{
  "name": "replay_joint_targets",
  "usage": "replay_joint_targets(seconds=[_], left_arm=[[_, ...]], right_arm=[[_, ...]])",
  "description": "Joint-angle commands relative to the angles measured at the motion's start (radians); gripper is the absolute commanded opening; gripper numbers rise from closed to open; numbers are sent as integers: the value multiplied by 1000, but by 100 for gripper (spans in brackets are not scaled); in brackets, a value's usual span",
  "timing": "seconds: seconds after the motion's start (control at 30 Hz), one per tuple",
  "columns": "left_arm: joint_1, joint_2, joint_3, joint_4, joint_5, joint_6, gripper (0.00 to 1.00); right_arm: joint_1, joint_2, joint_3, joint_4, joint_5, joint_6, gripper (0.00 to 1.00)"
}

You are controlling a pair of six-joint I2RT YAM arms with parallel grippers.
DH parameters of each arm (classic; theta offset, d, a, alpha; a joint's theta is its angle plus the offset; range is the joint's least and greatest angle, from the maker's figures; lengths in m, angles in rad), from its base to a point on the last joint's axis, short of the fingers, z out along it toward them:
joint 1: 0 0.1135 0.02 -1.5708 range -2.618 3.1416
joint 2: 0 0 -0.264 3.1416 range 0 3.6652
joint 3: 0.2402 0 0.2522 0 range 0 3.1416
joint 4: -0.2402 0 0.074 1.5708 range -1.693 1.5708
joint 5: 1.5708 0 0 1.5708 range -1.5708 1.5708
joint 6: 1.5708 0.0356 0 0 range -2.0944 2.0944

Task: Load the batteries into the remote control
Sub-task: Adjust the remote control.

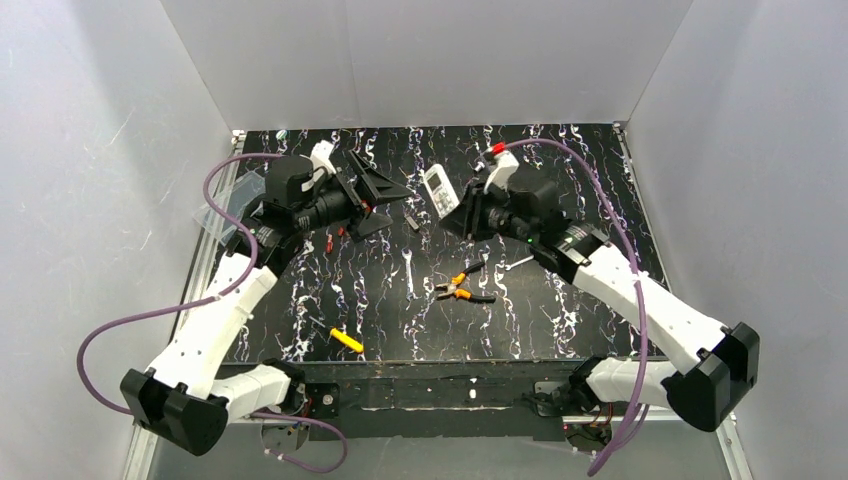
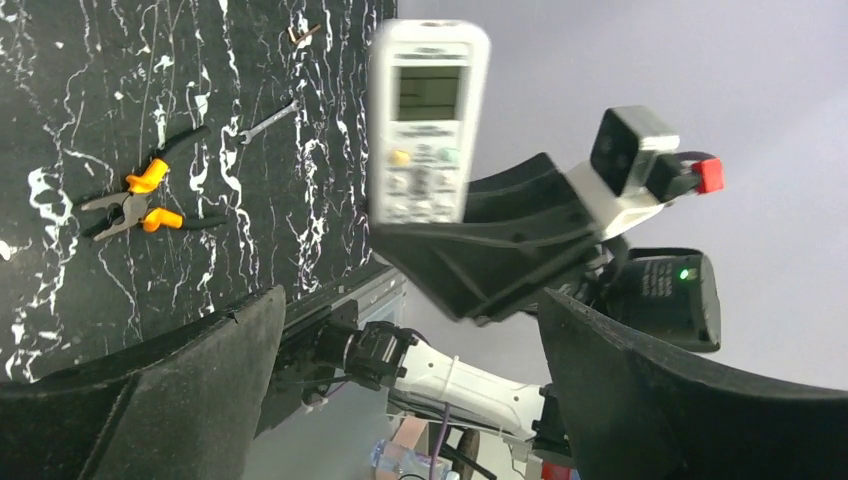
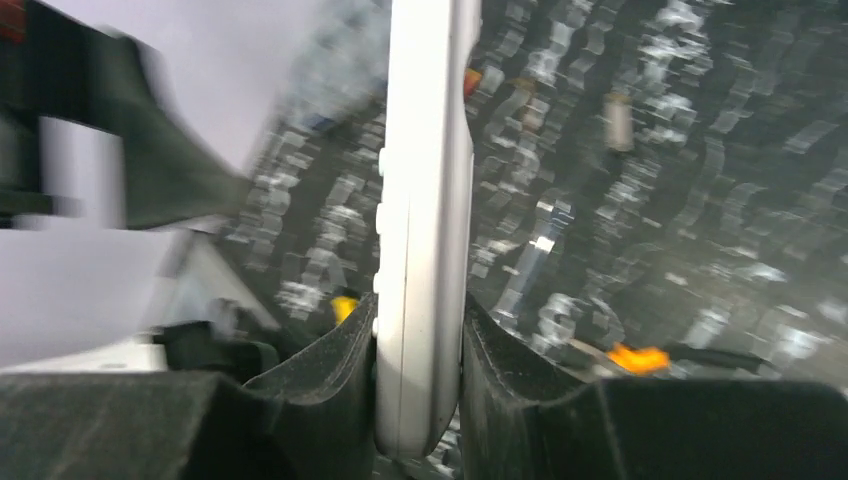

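The white remote control (image 1: 440, 190) is held up above the back middle of the table. My right gripper (image 1: 462, 213) is shut on its lower end. In the left wrist view the remote control (image 2: 428, 120) shows its screen and buttons, with the right gripper's black fingers (image 2: 490, 255) below it. The right wrist view sees the remote control (image 3: 425, 230) edge-on, pinched between my right gripper (image 3: 420, 400). My left gripper (image 1: 378, 190) stands wide open just left of the remote, touching nothing; its fingers (image 2: 130, 400) frame empty space. Small red batteries (image 1: 328, 243) lie on the table under the left wrist.
Orange-handled pliers (image 1: 462, 290) and a small wrench (image 1: 409, 272) lie mid-table. A yellow-handled tool (image 1: 346, 340) lies near the front edge. A clear plastic box (image 1: 215, 215) sits at the left edge. White walls enclose the table on three sides.
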Motion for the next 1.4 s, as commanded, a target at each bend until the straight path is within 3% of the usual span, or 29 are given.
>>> replay_joint_targets(seconds=[0.0,0.17,0.4,0.9,1.1,1.37], left_arm=[[-3,-16,61,-232,-45,7,98],[-4,4,74,-263,-61,-32,98],[-7,20,88,-376,-111,-28,98],[-42,68,82,-350,-134,-120,95],[-64,84,72,-326,-124,-144,80],[-67,89,64,-303,-114,-155,39]], right_arm=[[159,77,104,-358,497,-319,1],[265,119,148,-366,668,-387,1],[397,124,166,-304,756,-518,1],[507,172,195,-226,720,-682,1],[528,197,219,-210,759,-737,1],[554,214,217,-201,826,-782,1]])
